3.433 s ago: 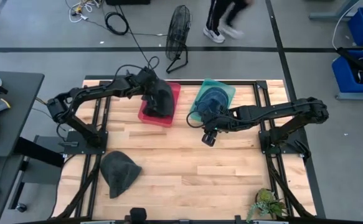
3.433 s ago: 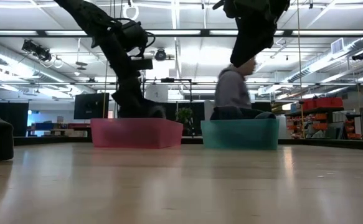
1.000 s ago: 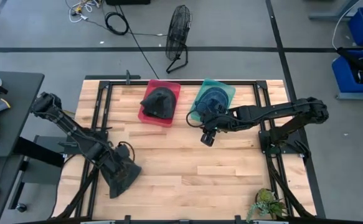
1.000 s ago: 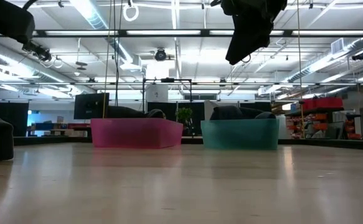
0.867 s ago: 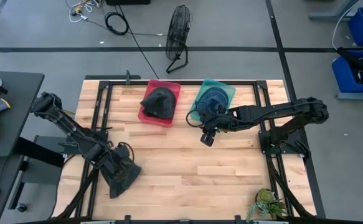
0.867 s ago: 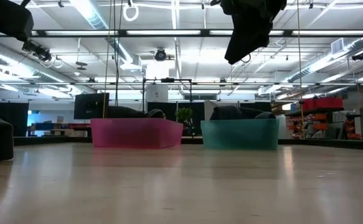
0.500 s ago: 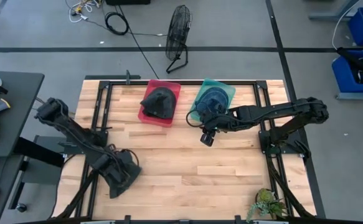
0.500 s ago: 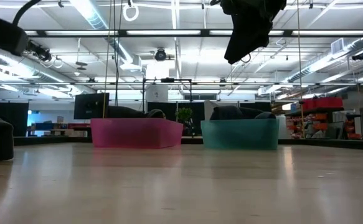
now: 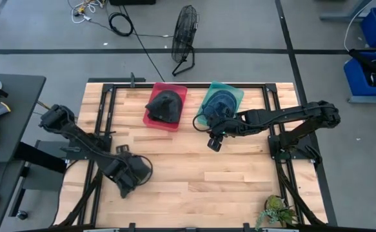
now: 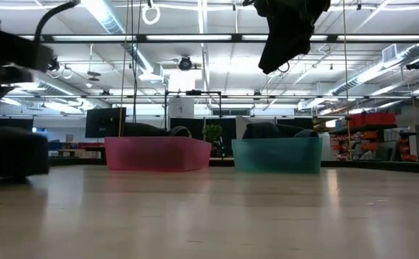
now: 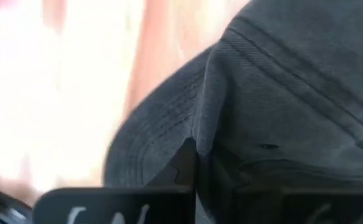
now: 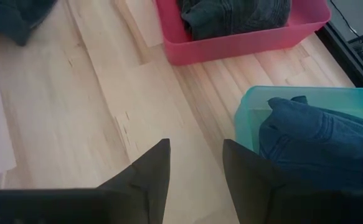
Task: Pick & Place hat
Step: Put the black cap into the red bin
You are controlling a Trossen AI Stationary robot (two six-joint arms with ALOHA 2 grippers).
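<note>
A grey hat (image 9: 136, 175) sits near the table's near-left corner and fills the left wrist view (image 11: 281, 93). In the low view it is a dark lump (image 10: 11, 155) at the left edge. My left gripper (image 9: 127, 171) is on it, shut. My right gripper (image 9: 213, 142) hangs open above the table just near of the teal bin (image 9: 237, 94), touching nothing; in its own view the fingers (image 12: 197, 177) stand apart over bare wood. A dark hat (image 9: 163, 106) lies in the pink bin (image 9: 177, 120), and a blue hat (image 9: 218, 103) lies in the teal bin. My left gripper pinches the grey hat's cloth where the brim meets the crown (image 11: 200, 146), between the two fingers (image 11: 186, 167). It comes slanting down from the table's left. The hat bunches around the fingers. Whether its underside is clear of the table, I cannot tell.
The pink and teal bins stand side by side at the far edge. A wide stretch of bare wood (image 9: 226, 180) lies between them and the near edge. A small plant (image 9: 277, 209) stands at the near-right corner. A black frame rims the table.
My left gripper has moved toward the table's right with the grey hat in its hold. The hat now lies farther right and slightly farther from the near edge, and more bunched than before. My right arm has kept still.
</note>
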